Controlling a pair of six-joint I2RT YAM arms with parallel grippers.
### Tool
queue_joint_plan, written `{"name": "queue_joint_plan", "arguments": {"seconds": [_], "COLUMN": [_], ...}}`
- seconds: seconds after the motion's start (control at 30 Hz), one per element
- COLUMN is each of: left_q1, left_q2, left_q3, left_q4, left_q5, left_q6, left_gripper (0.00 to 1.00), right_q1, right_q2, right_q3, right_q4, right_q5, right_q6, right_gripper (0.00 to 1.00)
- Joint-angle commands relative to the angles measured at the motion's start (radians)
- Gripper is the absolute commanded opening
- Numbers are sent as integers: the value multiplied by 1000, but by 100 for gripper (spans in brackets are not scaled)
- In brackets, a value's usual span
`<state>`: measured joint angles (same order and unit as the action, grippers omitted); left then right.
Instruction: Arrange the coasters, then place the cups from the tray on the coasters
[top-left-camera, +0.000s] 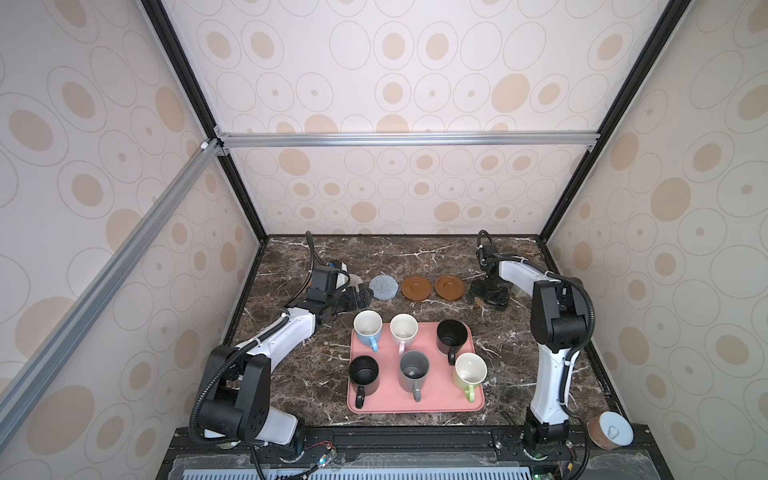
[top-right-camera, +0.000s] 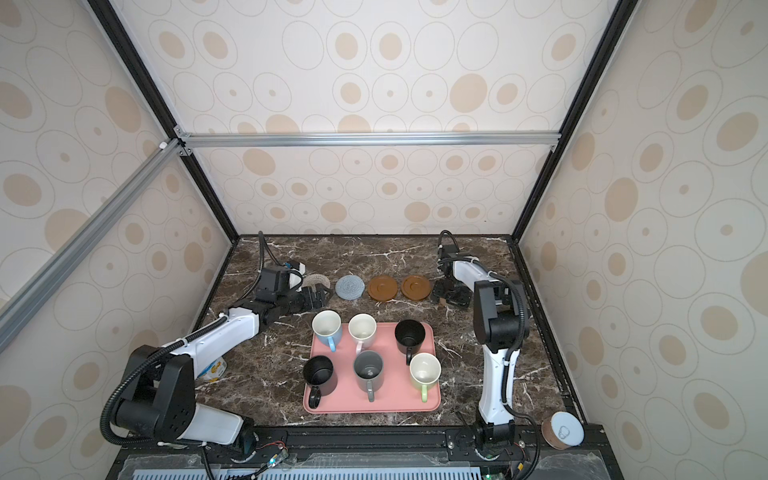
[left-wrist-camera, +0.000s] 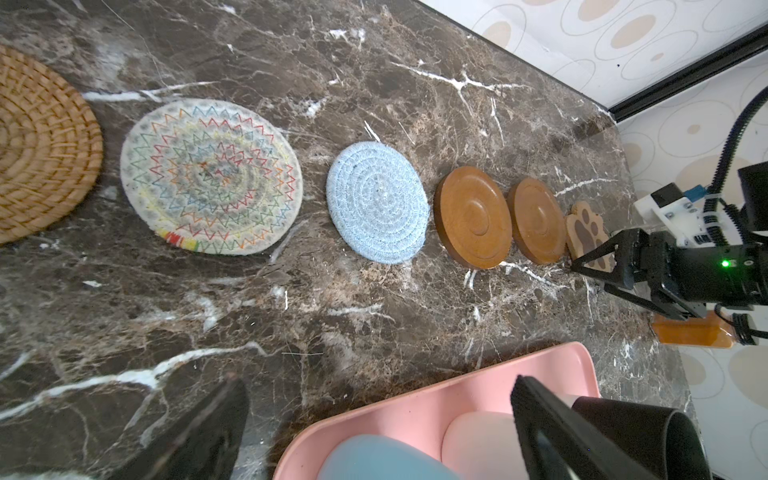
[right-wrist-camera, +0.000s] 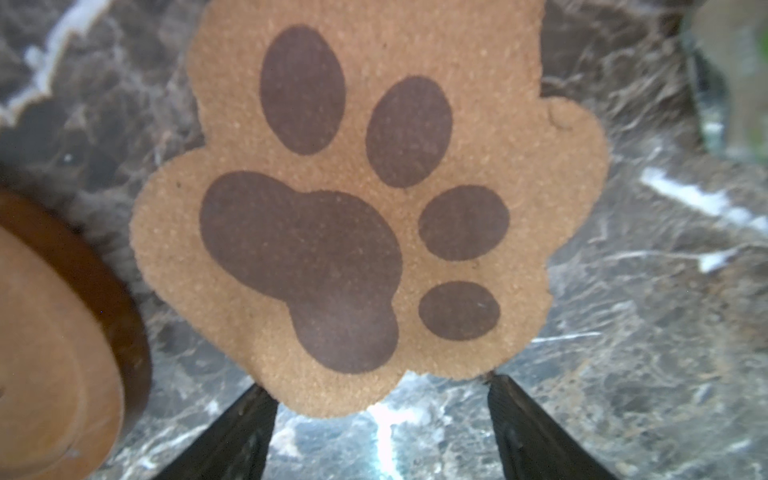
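Six coasters: rattan round, cream woven round, grey-blue woven round, two wooden discs, one paw shape. Six cups: light blue, pale pink, pale green, grey, two black. One tray, two cans, one amber bottle.

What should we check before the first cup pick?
1. Row of six, rattan coaster to paw coaster: ok.
2. The paw coaster lies flat on the table: ok.
3. Jaws of right gripper open, nothing held: ok.
4. Jaws of left gripper open, nothing held: ok.
5. All six cups upright on tray: ok.
6. Enough room between amber bottle and right gripper: cannot tell.
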<state>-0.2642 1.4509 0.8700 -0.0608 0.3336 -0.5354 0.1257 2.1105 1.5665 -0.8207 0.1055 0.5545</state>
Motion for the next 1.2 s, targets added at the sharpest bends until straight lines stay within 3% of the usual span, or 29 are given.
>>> {"name": "queue_joint_plan", "arguments": {"seconds": [0.0,0.3,0.7,0.93,1.17], "left_q1": [5,3,3,4,3], "left_q2": [-7,-14,-8,0,0], "left_q3": [18,19,38,54,46], "left_q4": [-1,-5,-11,-24,-16], "left_q5": [-8,-12,-13,-17,-13], "left_q6": [-3,-3,0,12,6], "left_gripper": [100,100,100,100,100], "right_q1": [-19,-22,-22,-15,4], "right_q2": [52,90,-22,-80,8], "right_q3": [26,90,109,134,222], "right_q4": [-55,-59,-80,18,130], "right_q5": [32,-13,-50,-233,-474], "right_q6": [-15,-55,-97,-114,-81], "right_gripper": [84,84,85,85,85]}}
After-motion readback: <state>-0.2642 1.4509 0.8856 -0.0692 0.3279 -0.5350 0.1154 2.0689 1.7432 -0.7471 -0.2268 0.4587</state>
